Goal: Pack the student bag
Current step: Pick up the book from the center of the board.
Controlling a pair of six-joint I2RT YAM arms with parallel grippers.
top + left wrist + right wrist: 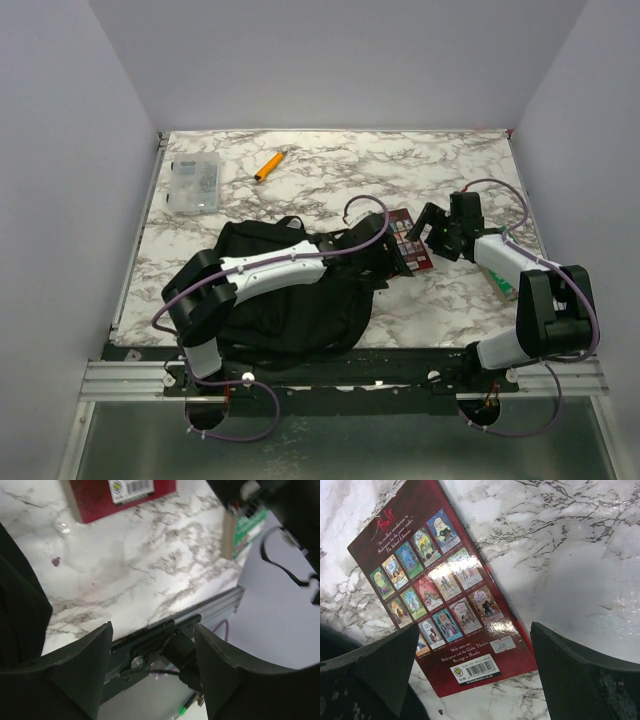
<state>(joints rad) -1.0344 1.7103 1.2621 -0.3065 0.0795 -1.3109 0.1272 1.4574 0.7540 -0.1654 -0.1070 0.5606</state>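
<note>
Bag (290,300) was seen left of the book (445,595); the right gripper (475,630) and left gripper (152,629) were spread wide, empty. The book's edge was best gripped squarely.

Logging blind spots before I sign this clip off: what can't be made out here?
Large black fabric backpack: opening, top view, covered by the left arm.
Red paperback book: left wrist view, cut off by the top edge.
Green-printed flat item: left wrist view, partly behind the right arm; unidentifiable.
Clear plastic box: contents too small, top view.
</note>
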